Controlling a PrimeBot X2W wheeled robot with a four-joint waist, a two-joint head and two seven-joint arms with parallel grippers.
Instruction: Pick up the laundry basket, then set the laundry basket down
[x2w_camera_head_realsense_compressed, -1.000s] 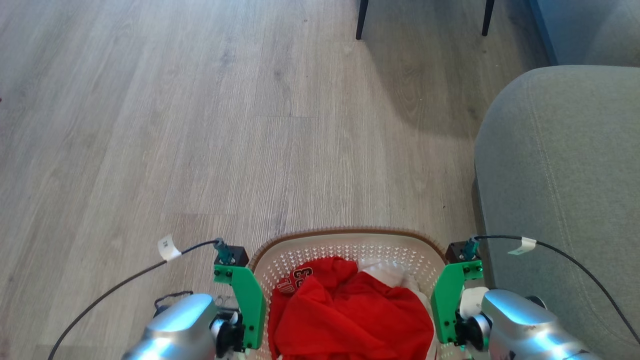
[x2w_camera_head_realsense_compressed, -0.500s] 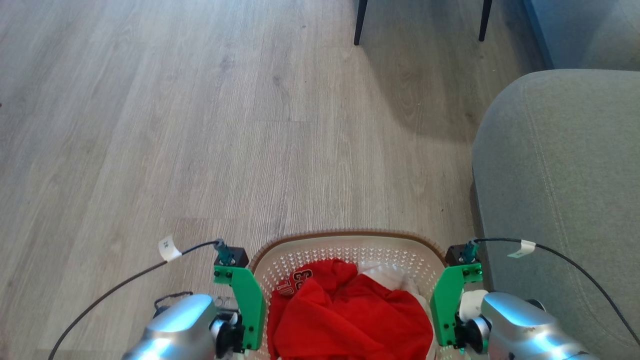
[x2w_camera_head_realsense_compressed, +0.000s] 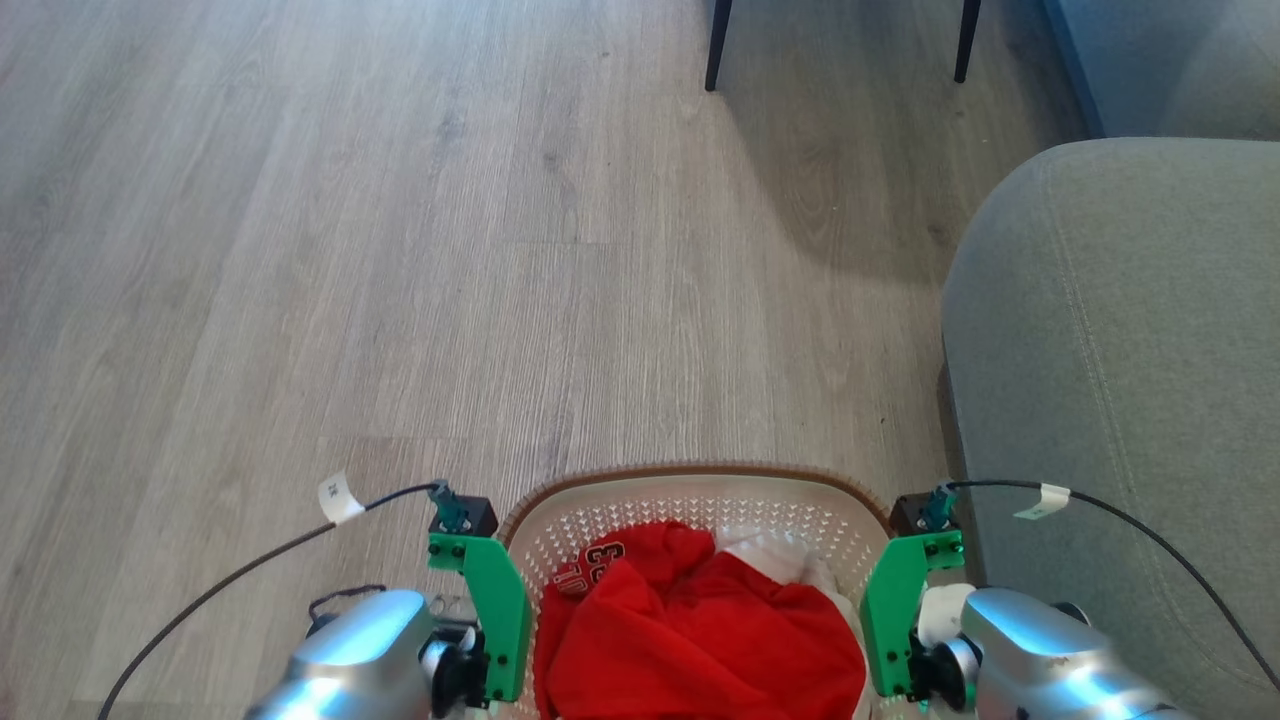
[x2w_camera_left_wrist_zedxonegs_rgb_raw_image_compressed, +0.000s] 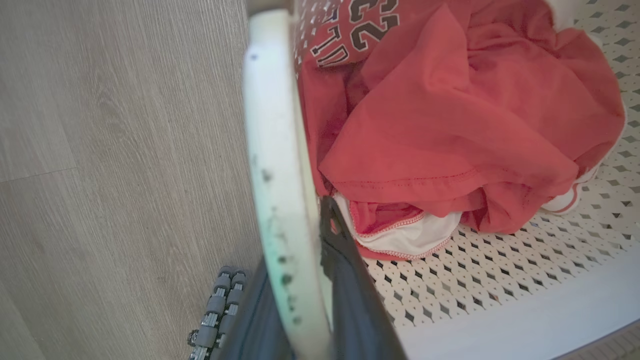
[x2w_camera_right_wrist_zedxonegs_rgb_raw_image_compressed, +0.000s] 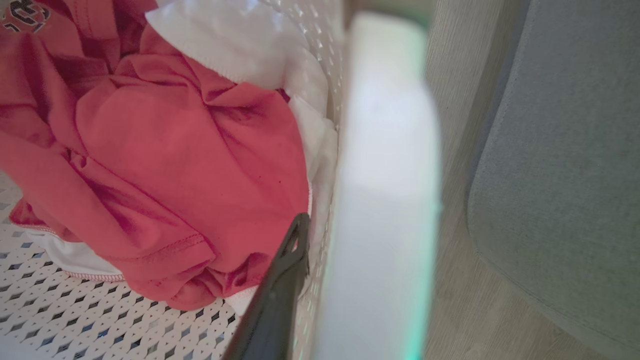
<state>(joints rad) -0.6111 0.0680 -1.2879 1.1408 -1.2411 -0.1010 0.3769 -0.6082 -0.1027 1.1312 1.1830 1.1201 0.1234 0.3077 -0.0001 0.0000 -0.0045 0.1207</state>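
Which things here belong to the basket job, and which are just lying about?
Job: laundry basket, red and white clothes in it, left gripper and right gripper holding it.
Lying about: grey sofa, dark furniture legs.

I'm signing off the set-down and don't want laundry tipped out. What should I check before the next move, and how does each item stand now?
1. Left gripper on the laundry basket: fingers sit either side of its white handle. Ok.
2. Right gripper hold: one finger shows inside the handle, the other is hidden. Cannot tell.
3. Clothes below the rim: ok.
4. Sofa clearance: a strip of floor separates it from the basket. Ok, but tight.
5. Basket's height above the floor: cannot tell.
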